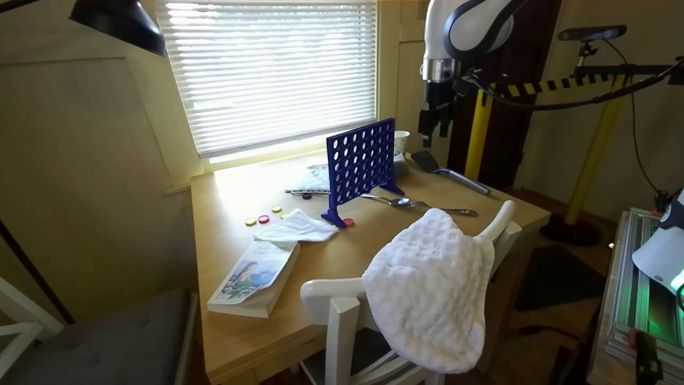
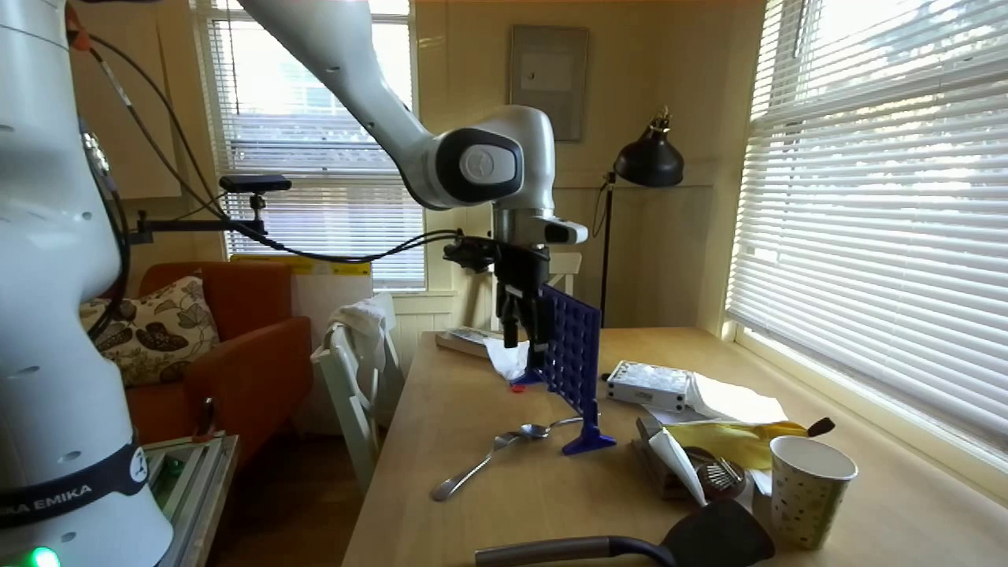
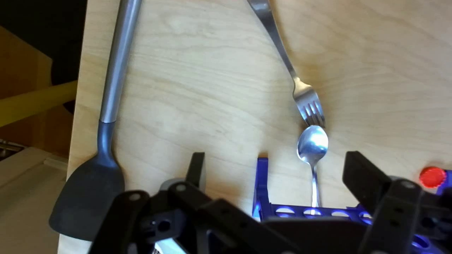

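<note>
The black two-fingered gripper (image 3: 277, 169), jaws wide, hangs above the pale wooden table (image 3: 212, 88) near an upright blue plastic grid (image 1: 360, 159) and a silver metal spoon (image 3: 313, 144).

In an exterior view, the black band (image 2: 75, 490) around the robot's base (image 2: 102, 531) reads "KA EMIKA".

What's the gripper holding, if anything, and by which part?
Nothing. The gripper hangs open above the table; the blue grid below isn't gripped.
</note>
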You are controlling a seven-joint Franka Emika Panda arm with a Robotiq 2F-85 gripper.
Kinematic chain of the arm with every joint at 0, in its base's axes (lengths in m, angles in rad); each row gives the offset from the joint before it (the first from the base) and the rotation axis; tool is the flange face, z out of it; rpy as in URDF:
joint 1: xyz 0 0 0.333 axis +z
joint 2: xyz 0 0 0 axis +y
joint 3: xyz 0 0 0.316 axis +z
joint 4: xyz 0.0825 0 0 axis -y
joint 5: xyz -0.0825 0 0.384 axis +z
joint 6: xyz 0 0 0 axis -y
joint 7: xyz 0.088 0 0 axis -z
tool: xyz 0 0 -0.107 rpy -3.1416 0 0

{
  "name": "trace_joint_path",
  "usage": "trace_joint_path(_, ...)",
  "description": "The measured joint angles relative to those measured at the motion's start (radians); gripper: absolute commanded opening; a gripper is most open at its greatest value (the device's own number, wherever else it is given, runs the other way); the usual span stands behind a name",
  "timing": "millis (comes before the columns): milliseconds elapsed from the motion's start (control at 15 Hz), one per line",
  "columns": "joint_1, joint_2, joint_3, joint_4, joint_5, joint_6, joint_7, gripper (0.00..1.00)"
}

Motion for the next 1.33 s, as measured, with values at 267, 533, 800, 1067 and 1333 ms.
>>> trace_joint_path(267,0.002,-0.001,-0.001,-0.002,-0.009,0.021,0.019,1.00)
trace_joint_path(533,0.028,0.058,0.000,-0.012,-0.154,0.219,0.135,1.00)
trace_joint_path(800,0.058,0.200,-0.002,0.047,-0.159,0.360,0.137,1.00)
trace_joint_path(1067,0.090,0.319,-0.006,0.115,-0.131,0.475,0.133,1.00)
trace_joint_path(1333,0.138,0.409,-0.009,0.165,-0.046,0.520,0.174,1.00)
